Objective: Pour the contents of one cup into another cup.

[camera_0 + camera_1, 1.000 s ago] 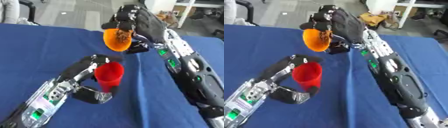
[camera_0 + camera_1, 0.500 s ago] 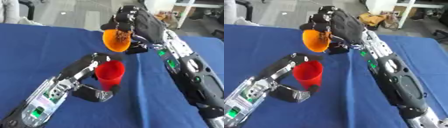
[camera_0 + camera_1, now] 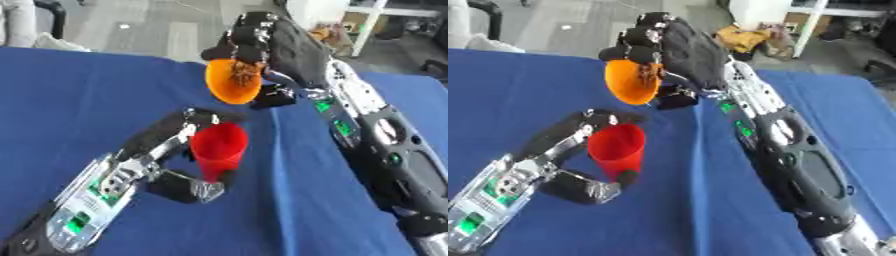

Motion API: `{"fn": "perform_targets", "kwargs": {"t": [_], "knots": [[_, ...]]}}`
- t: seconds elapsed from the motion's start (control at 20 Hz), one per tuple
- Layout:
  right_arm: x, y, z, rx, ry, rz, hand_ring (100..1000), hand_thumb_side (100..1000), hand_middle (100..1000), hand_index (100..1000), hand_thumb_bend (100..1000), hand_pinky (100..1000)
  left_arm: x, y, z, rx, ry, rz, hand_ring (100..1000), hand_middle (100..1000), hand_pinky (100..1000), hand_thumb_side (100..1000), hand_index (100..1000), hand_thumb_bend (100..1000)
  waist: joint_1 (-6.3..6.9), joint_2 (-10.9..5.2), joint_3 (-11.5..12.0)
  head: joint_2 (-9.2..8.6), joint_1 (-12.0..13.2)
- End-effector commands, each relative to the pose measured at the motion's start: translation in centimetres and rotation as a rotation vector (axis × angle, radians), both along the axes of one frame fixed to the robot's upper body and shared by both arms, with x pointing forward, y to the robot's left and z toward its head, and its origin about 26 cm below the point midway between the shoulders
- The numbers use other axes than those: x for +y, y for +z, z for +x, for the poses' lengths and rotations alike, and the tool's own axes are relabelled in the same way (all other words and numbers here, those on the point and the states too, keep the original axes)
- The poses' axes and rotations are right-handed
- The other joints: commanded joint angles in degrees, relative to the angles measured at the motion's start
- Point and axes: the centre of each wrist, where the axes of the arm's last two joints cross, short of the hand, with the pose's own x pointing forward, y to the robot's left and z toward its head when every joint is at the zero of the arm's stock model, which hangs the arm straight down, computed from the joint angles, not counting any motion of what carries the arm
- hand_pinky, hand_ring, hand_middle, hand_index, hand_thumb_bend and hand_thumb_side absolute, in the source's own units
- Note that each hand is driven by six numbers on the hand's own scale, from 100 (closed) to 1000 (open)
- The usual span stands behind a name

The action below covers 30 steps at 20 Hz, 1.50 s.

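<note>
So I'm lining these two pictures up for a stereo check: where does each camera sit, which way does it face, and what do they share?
Left eye view: in the robot's head, looking down at the blue cloth-covered table; shows the left hand curled round the upright red plastic cup and the right hand holding the tilted orange plastic cup.
Right eye view: same head, set slightly to the right, facing the same way; both arms show again.
Shared: the same moment, both cups, both hands, the table; things sit further left in the right eye view.
</note>
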Motion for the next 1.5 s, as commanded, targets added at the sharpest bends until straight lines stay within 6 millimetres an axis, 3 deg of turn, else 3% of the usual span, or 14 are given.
{"fn": "perform_targets", "kwargs": {"t": [0.05, 0.6, 1.5], "knots": [[0.1, 1.4, -0.4, -0.053, 0.099, 0.023, 342, 100, 517, 771, 161, 501, -0.3, 0.5, 0.3, -0.026, -0.004, -0.003, 236, 482, 158, 312, 913, 100, -0.03, -0.71, -0.3, -0.74, 0.0], [0.7, 2.2, -1.2, -0.073, 0.131, 0.032, 346, 100, 522, 771, 164, 505, -0.2, -0.1, 1.0, -0.035, 0.013, 0.004, 236, 482, 158, 316, 913, 100, -0.93, -0.11, -1.3, -1.27, 0.0], [1.7, 2.8, -2.1, -0.171, 0.149, 0.001, 371, 100, 561, 776, 170, 537, 0.1, 0.6, 0.8, -0.046, 0.027, -0.02, 238, 483, 159, 321, 913, 100, -0.87, -0.28, -1.4, -0.94, 0.0]]}}
